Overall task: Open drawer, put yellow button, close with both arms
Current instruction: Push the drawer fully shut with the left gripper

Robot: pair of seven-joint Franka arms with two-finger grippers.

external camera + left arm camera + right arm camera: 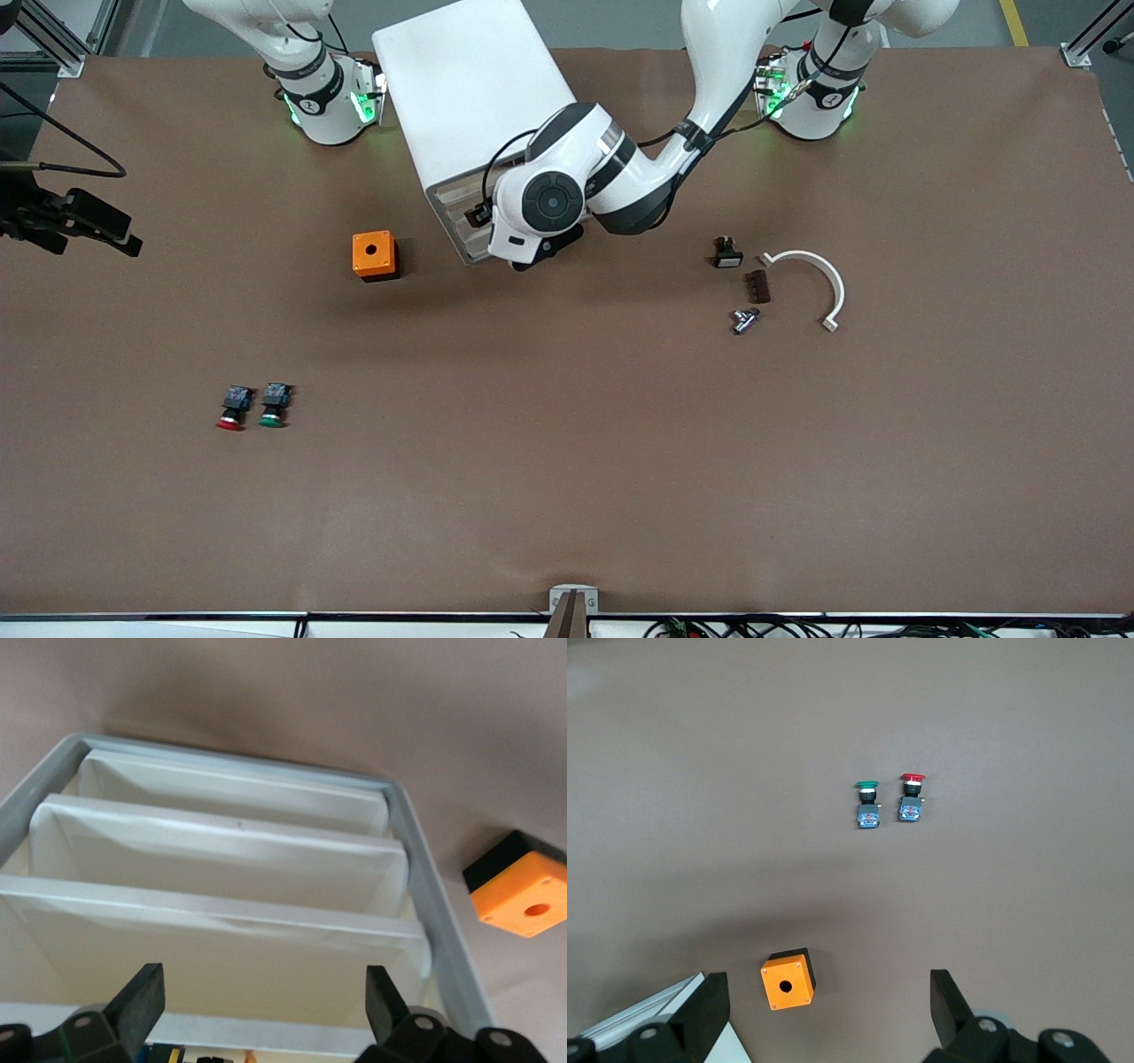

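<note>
Left gripper (257,1010), jaws spread wide and empty, sits at the cream drawer fronts (221,868) of the big white boxy cabinet (474,89). Its topmost drawer (266,1041) looks slightly open, with a speck of yellow inside, perhaps the button. Right gripper (824,1010), also wide and empty, hangs high at the table's edge.

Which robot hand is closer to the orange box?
Left. The left gripper is at the cabinet's drawer fronts beside the orange box; the right gripper hangs at the table's edge.
</note>
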